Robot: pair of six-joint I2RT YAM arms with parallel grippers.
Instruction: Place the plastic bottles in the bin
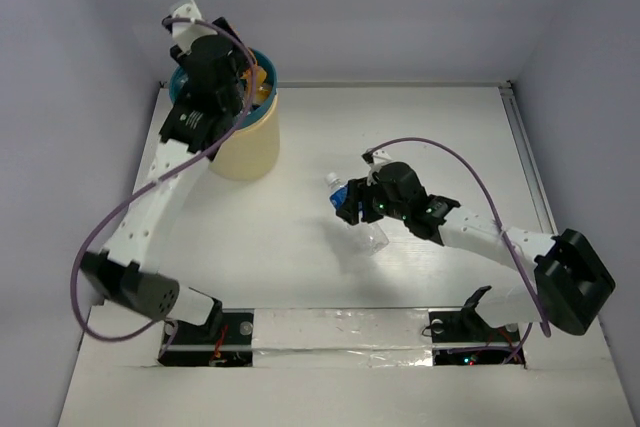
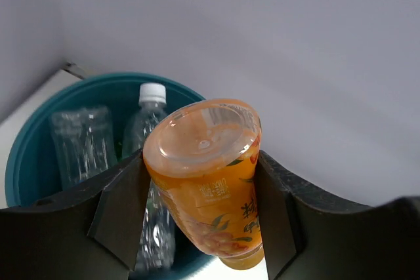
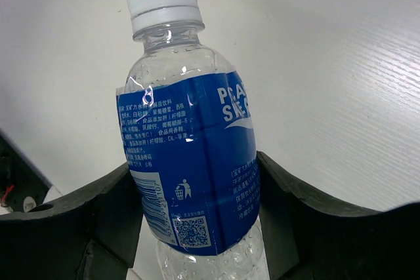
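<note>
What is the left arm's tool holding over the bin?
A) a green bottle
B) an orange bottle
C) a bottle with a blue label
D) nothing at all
B: the left tool is shut on an orange bottle above the teal bin; the blue-label bottle is in the right tool.

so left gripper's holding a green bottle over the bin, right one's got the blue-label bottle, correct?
Not quite. The left gripper holds an orange bottle, not a green one, as the left wrist view shows. It is over the bin, and the right gripper does hold the blue-label bottle.
</note>
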